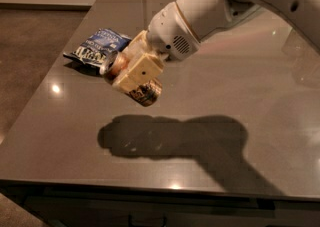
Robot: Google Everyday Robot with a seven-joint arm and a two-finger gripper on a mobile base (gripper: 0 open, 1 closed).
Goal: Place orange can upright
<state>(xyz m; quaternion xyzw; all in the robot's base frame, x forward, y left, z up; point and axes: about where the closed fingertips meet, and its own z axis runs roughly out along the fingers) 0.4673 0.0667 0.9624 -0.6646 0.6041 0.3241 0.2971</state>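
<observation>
My gripper (pixel 131 73) hangs in the air over the left middle of the dark table (pixel 240 121). It is shut on the orange can (pixel 145 92), which lies tilted on its side between the cream-coloured fingers (pixel 141 71). The can's silver top points to the left and its copper body sticks out at the lower right. The can is well above the table, and its shadow falls on the table in front of it.
A blue snack bag (pixel 96 46) lies flat on the table behind and left of the gripper. The table's left edge and front edge are close by. The white arm (pixel 215 6) reaches in from the upper right.
</observation>
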